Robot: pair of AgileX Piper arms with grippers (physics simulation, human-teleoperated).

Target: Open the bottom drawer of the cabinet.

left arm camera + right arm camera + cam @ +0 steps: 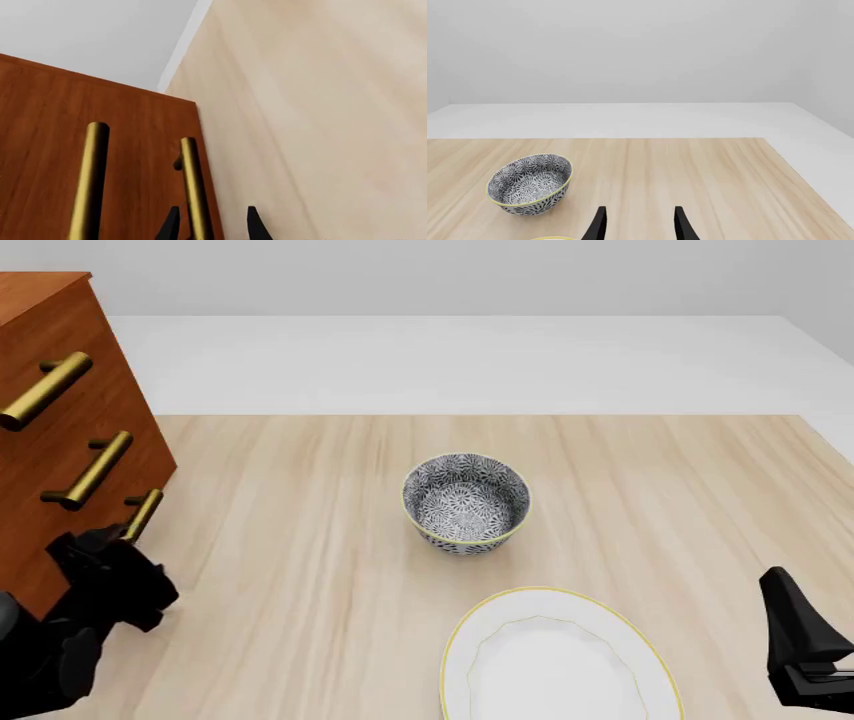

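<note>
- left gripper [210,225] open, fingers straddling the brass handle [195,190] of the bottom drawer [94,560], not clamped on it
- bottom drawer is lowest on the cabinet [60,430], far left of the table [667,500]
- right gripper [639,225] open, holding nothing, low at right
- patterned bowl [466,502] mid-table, white plate [554,660] near it, apart
</note>
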